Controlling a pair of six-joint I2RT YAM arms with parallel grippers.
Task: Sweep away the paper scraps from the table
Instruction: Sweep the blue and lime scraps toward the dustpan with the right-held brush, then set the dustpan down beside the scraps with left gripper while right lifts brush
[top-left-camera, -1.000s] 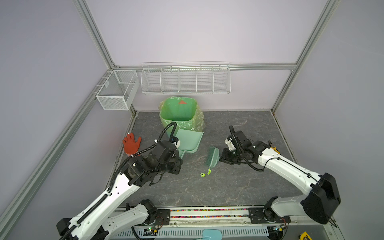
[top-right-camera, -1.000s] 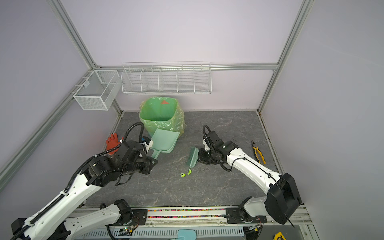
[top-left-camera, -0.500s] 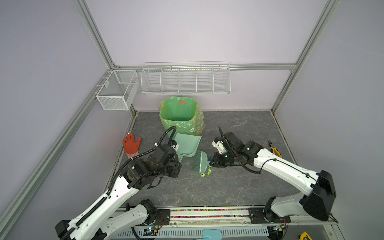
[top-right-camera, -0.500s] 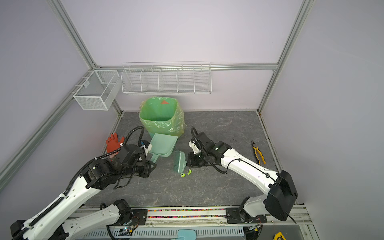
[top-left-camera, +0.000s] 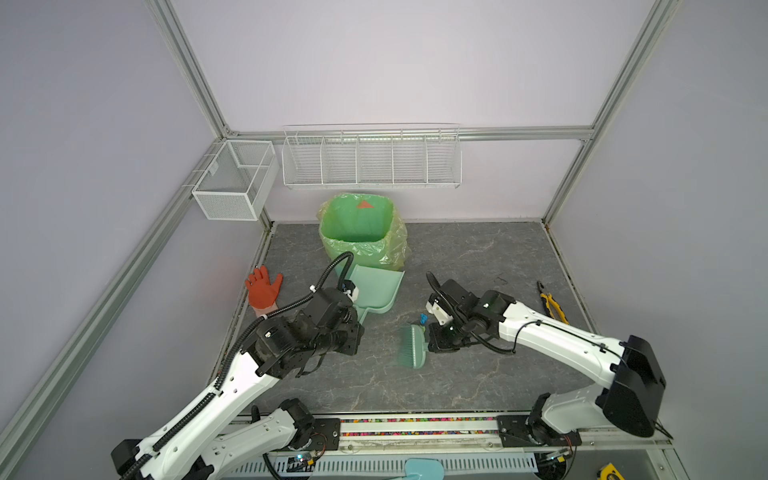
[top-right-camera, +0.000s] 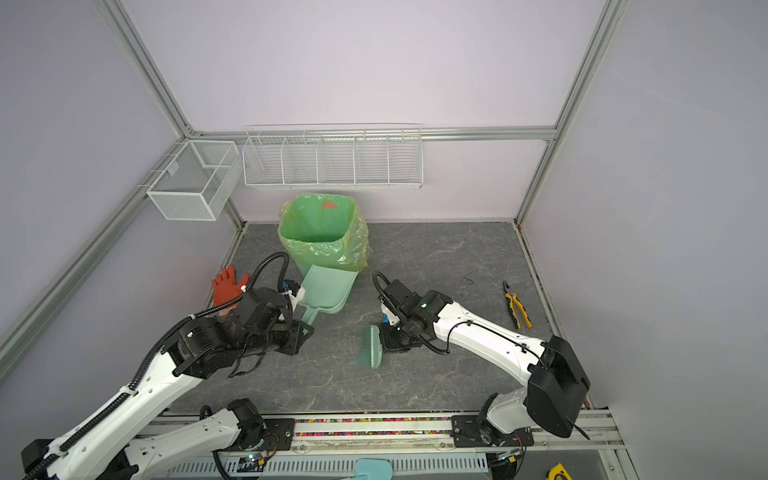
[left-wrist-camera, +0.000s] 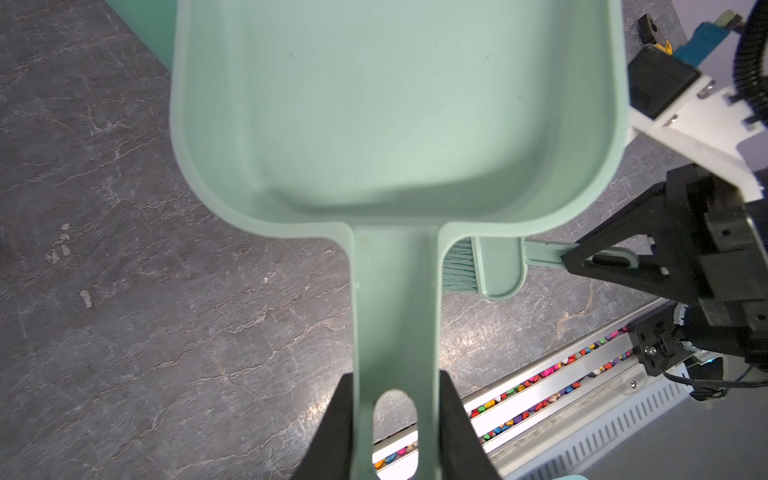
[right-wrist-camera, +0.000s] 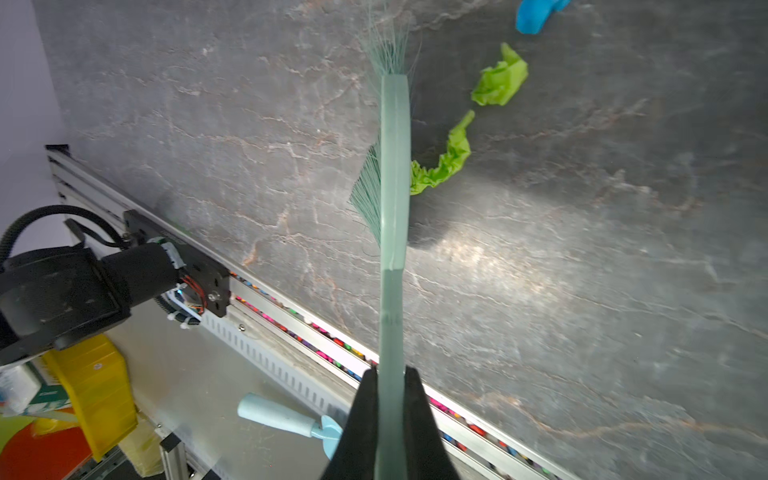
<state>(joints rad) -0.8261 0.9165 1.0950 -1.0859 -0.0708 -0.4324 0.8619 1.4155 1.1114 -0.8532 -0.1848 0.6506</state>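
Note:
My left gripper (left-wrist-camera: 397, 376) (top-left-camera: 356, 330) is shut on the handle of a mint-green dustpan (left-wrist-camera: 395, 104) (top-left-camera: 376, 286), whose pan is empty. My right gripper (right-wrist-camera: 390, 372) (top-left-camera: 432, 336) is shut on the handle of a mint-green brush (right-wrist-camera: 392, 166) (top-left-camera: 411, 347) (top-right-camera: 372, 347). In the right wrist view two lime green paper scraps (right-wrist-camera: 500, 79) (right-wrist-camera: 444, 160) lie on the table (top-left-camera: 478, 257) at the brush's back side, the nearer one touching it. A blue scrap (right-wrist-camera: 534, 16) (top-left-camera: 423, 318) (top-right-camera: 385, 320) lies beyond them. The brush hides the green scraps in both top views.
A bin with a green bag (top-left-camera: 357, 226) stands just behind the dustpan. An orange-red glove (top-left-camera: 262, 289) lies at the left edge and yellow pliers (top-left-camera: 550, 305) at the right. Two wire baskets (top-left-camera: 232, 183) (top-left-camera: 370, 160) hang on the walls. A rail (top-left-camera: 415, 424) runs along the front.
My right gripper has carried the brush to the left and toward the front edge, over the spot where the green scraps lay. The left arm and dustpan shifted slightly.

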